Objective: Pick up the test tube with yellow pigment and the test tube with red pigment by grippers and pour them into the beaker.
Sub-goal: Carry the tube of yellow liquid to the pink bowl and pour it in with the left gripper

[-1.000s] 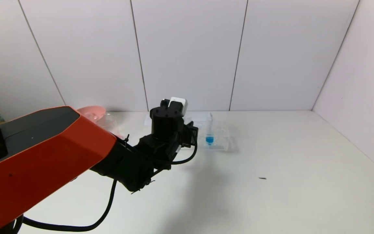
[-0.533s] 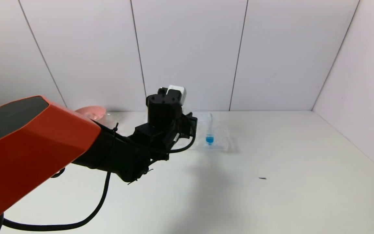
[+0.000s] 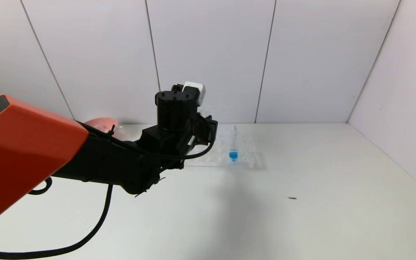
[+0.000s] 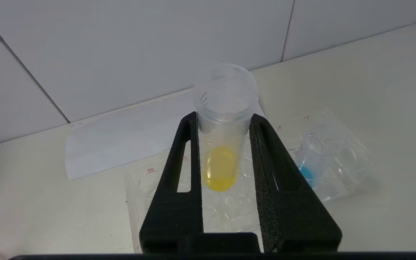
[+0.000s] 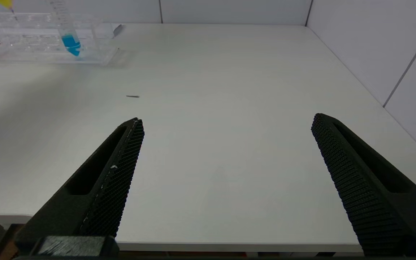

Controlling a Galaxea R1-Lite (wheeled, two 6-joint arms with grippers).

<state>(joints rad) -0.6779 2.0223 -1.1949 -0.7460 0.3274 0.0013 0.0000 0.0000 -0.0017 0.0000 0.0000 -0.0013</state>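
My left gripper (image 4: 223, 119) is shut on the test tube with yellow pigment (image 4: 221, 164), gripping its clear upper wall. The tube hangs upright above the clear tube rack (image 4: 226, 213), with yellow liquid in its round bottom. In the head view my left arm (image 3: 172, 119) hides the tube and fingers. In the right wrist view the yellow tip (image 5: 4, 3) shows over the rack (image 5: 31, 54). My right gripper (image 5: 228, 119) stands open and empty over the table's near edge. The test tube with red pigment is out of view, and the beaker is hidden behind my left arm.
A tube with blue liquid (image 3: 233, 152) stands in the right part of the rack (image 3: 246, 160). A pink bowl (image 3: 101, 122) peeks out behind my left arm at the back left. A white paper sheet (image 4: 121, 141) lies behind the rack. A small dark speck (image 3: 292, 198) lies on the table.
My left arm has risen with the yellow tube held. More of the rack shows below it. The blue tube has not moved.
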